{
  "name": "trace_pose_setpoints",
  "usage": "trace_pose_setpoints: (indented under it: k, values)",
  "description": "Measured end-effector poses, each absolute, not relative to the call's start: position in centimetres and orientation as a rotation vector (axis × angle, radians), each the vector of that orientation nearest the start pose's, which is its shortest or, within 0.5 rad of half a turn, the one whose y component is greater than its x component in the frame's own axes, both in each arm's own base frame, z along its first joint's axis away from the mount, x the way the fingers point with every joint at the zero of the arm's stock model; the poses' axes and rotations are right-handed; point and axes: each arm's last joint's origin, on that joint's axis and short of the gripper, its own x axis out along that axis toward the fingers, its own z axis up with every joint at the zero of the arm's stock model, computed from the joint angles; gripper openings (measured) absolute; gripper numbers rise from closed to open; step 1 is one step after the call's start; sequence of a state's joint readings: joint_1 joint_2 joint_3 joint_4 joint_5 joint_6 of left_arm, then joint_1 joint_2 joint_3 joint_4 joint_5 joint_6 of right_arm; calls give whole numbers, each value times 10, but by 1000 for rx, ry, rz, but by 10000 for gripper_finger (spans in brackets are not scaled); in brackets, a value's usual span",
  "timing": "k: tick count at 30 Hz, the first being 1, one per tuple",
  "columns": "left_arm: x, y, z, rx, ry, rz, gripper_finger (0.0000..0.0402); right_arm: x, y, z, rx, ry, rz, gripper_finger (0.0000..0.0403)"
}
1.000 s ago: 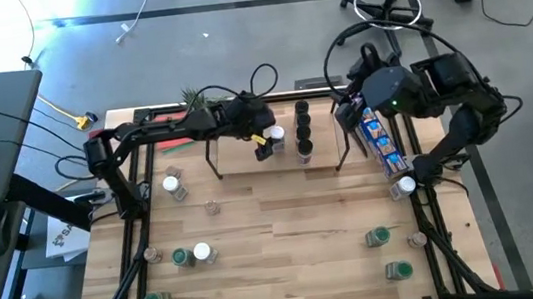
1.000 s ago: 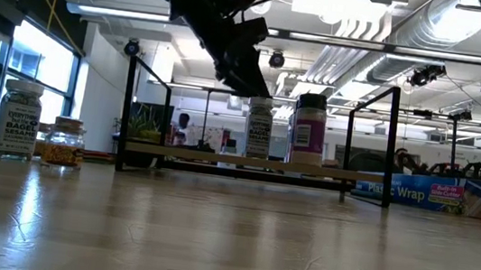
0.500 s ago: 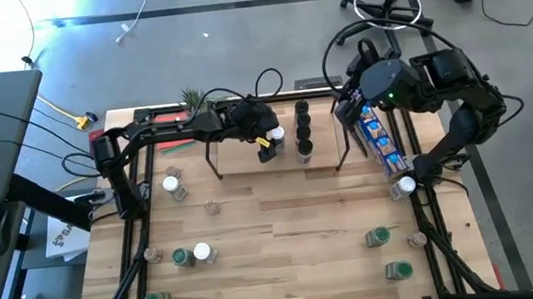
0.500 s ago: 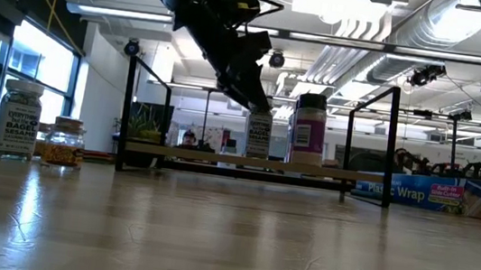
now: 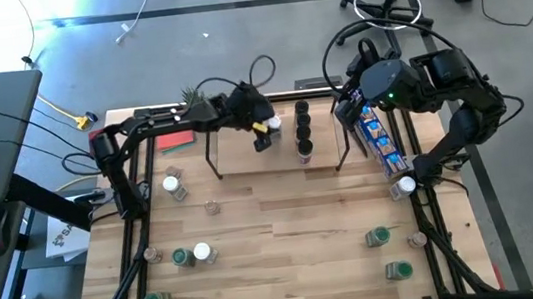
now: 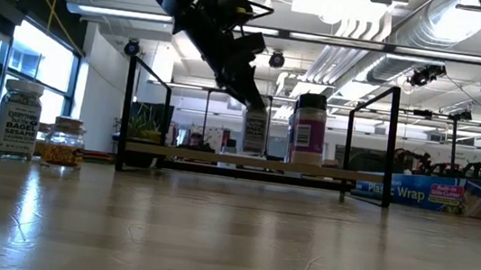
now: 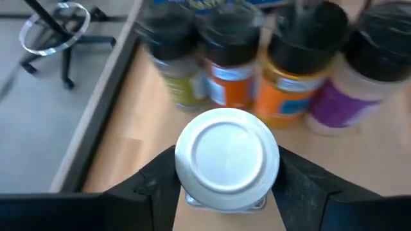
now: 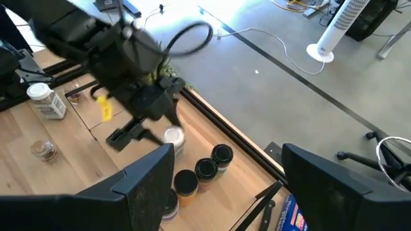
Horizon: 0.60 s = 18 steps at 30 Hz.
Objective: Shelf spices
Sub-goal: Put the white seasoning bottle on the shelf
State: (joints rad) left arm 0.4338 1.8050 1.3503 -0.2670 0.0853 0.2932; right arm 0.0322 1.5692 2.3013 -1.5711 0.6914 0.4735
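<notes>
Legible text, low view: jar [image 6: 18, 119] at left edge of frame labelled "EVERYTHING BAGEL SESAME"; blue box [image 6: 434, 193] at lower right printed "Plastic Wrap". Remaining labels unreadable

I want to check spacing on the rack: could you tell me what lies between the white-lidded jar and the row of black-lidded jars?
Only bare shelf wood, seen in the left wrist view: a narrow strip separates the white-lidded jar from the black-lidded jars.

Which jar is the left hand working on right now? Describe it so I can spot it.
Find the wooden shelf at the table's far edge. On it, beside a row of black-lidded jars, stands one white-lidded jar between the left hand's fingers. Its white lid sets it apart.
</notes>
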Motion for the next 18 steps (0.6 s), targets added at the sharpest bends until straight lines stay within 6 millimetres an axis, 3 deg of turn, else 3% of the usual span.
trace_pose_setpoints:
  k: [10,18]
  values:
    - [335,219,241,64,729,182,194,222,-11,509,155,618,-795,281]
    - [337,231,225,46,731,131,195,222,-11,509,179,608,-804,281]
